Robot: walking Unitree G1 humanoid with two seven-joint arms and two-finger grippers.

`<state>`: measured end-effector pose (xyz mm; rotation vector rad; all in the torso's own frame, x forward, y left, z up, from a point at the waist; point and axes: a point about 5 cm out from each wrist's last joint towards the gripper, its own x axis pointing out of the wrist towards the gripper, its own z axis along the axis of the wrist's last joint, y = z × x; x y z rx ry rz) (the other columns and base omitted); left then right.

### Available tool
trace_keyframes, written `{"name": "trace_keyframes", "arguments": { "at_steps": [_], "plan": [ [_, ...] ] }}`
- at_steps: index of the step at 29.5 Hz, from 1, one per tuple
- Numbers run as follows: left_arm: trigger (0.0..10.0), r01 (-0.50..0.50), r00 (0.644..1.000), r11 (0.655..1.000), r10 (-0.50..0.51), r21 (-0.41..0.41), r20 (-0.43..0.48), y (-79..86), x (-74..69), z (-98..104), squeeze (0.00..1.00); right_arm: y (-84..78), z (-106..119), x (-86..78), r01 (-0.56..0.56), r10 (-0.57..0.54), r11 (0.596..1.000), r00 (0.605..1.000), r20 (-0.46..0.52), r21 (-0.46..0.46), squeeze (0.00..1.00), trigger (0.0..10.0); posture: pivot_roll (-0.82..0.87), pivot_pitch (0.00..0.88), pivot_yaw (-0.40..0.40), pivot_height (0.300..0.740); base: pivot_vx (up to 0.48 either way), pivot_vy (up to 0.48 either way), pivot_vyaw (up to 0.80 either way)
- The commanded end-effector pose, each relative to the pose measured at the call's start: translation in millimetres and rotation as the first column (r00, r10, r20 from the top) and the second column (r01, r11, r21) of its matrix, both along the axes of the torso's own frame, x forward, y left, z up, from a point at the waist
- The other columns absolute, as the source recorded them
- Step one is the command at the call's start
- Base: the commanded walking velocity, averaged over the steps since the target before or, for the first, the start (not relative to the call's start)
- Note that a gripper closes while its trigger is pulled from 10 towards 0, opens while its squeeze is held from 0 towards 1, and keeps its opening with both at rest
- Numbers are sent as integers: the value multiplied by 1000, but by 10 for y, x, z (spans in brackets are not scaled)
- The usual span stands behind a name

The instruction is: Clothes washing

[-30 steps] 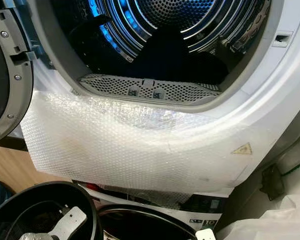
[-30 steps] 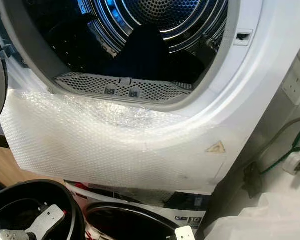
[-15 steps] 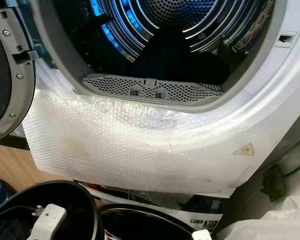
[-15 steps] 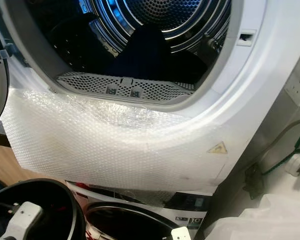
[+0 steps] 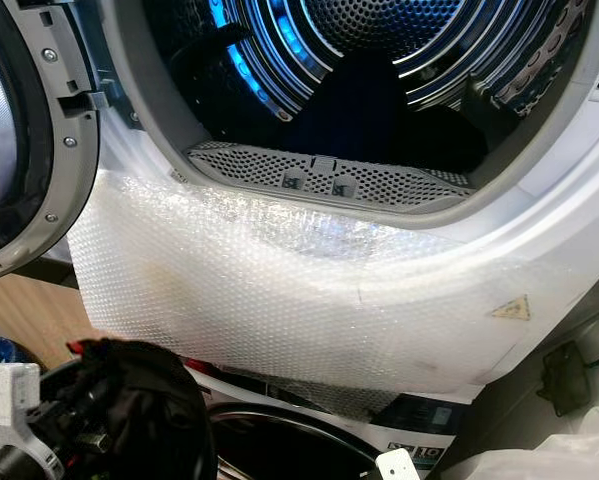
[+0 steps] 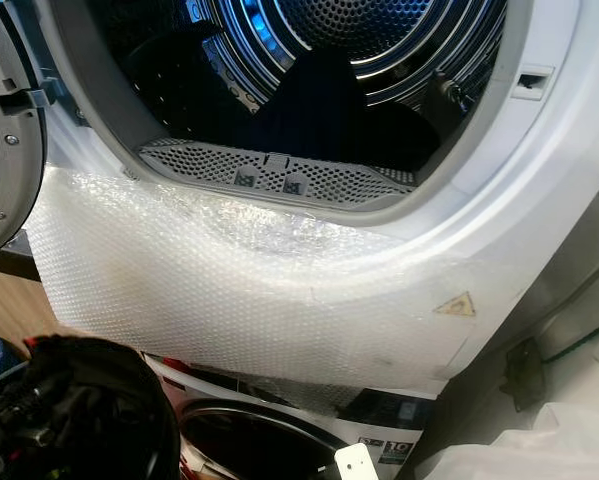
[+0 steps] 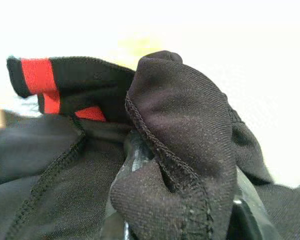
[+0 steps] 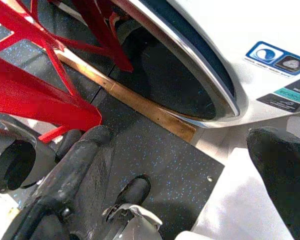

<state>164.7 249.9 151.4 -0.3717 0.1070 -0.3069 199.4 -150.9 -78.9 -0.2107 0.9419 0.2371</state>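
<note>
Upper machine with open drum (image 5: 379,60), lit blue inside; a dark item lies on the drum floor. Bubble wrap (image 5: 279,290) covers the front panel below the opening. Open door (image 5: 19,150) at left. Black garment (image 5: 129,400) with red trim, low at left before the machine. The left wrist view alone shows the left gripper (image 7: 180,200) clamped on this garment, cloth bunched over its fingers. The right wrist view shows the right gripper (image 8: 190,175) with fingers spread wide, holding nothing, above dark speckled floor (image 8: 155,165) beside a red frame (image 8: 34,75).

bubble wrap (image 5: 279,290) drapes over the white front panel, a yellow warning sticker (image 5: 510,308) at its right edge. red frame (image 8: 34,65) stands on dark speckled floor (image 8: 155,165).
</note>
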Motion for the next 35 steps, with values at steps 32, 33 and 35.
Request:
{"name": "trace_keyframes", "arguments": {
  "at_steps": [32, 33, 35],
  "plan": [
    [0, 743, 596, 656, -738, 130, 316, -695, 2, 1246, 0, -25, -85, -177, 8, -8, 1000, 999, -45, 14, 0, 10000, 308, 0, 37, 740, 0, 0, 0],
    [0, 753, 583, 643, -750, 140, 312, -691, 10, 1266, 0, -39, -80, -169, 20, -20, 1000, 999, -41, 13, 0, 10000, 307, 0, 38, 740, 0, 0, 0],
    [0, 773, 549, 609, -783, 179, 294, -670, 28, 1318, 0, -55, -75, -155, 46, -46, 999, 998, -36, 12, 0, 10000, 313, 0, 35, 740, 0, 0, 0]
  ]
}}
